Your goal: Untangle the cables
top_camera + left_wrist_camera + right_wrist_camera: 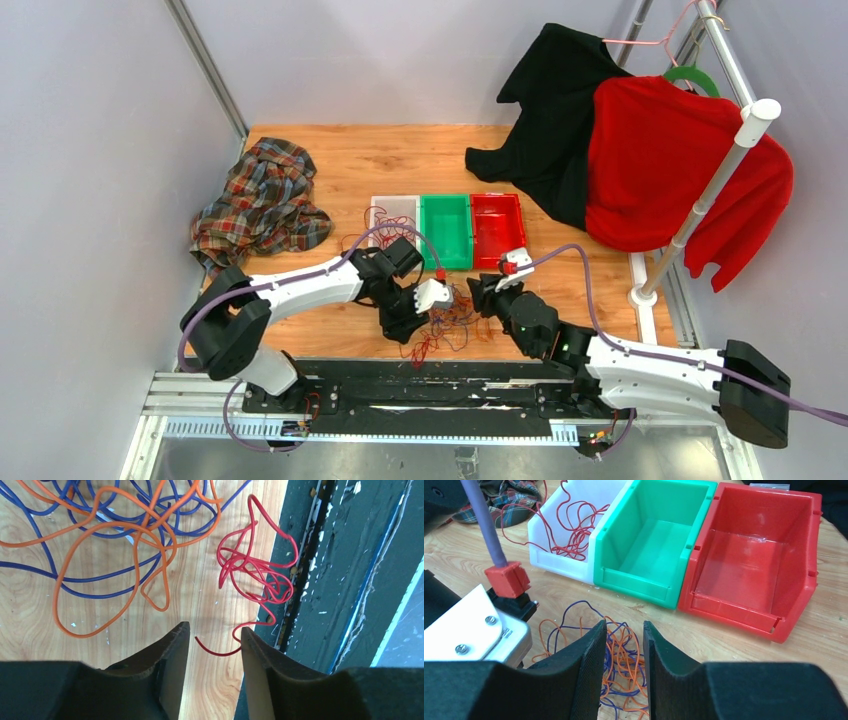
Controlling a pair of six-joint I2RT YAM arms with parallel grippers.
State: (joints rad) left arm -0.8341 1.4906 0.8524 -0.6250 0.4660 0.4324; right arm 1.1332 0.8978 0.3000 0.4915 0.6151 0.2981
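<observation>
At the near edge of the counter (30,595), the left gripper (215,630) hangs released around the red cable (270,587)'s loose tail, so close low and draw it gently away from the orange-and-purple tangle (135,530) below the parted right gripper (624,630).

Top cam high, wide; wrist cams close, L straight down, R fwd; overlap: cables (452,322)

Three bins are sitting in a far row: white bin (555,560), green bin (634,581), red bin (734,611). Three garments are showing: plaid shirt (262,200) far left, black garment (555,110) and red sweater (670,170) far right. The cables (623,665) are showing three colours, strands uncountable.
</observation>
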